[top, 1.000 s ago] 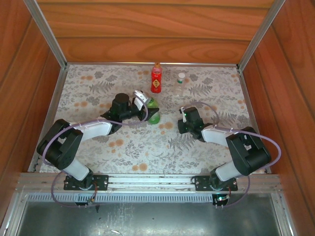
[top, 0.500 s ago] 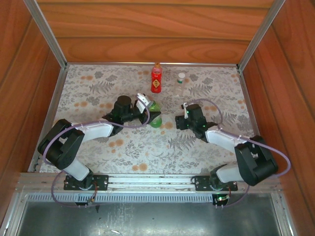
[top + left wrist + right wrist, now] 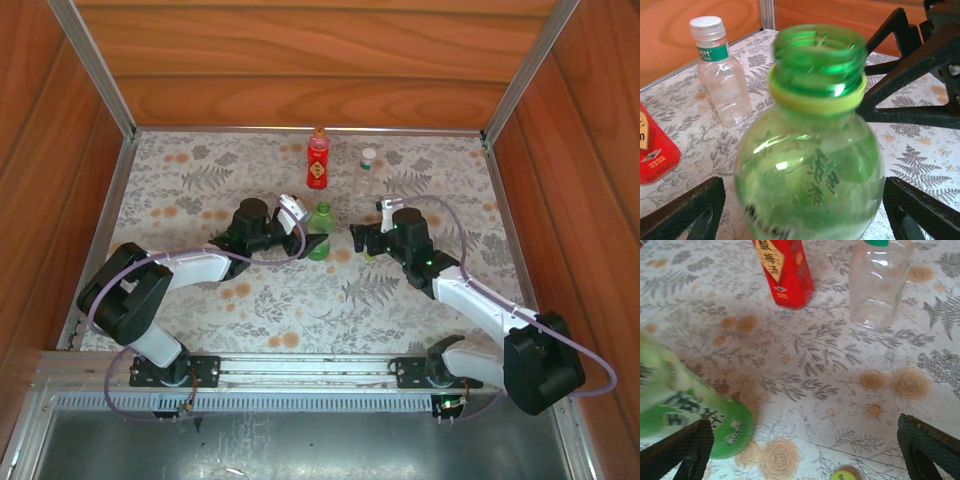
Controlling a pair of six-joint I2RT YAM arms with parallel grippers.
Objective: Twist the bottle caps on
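Both stood open: left pincer (image 3: 802,215) straddled upright uncapped green plastic bottle (image 3: 810,165); small round green plastic cap (image 3: 844,474) lay on table below right pincer (image 3: 805,447).

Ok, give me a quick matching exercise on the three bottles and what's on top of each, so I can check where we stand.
Column A
1. green bottle
2. red bottle
3. clear bottle

Column B
a. white cap on
b. neck open, no cap on it
c. orange cap on

Pairs: 1-b, 2-c, 3-a
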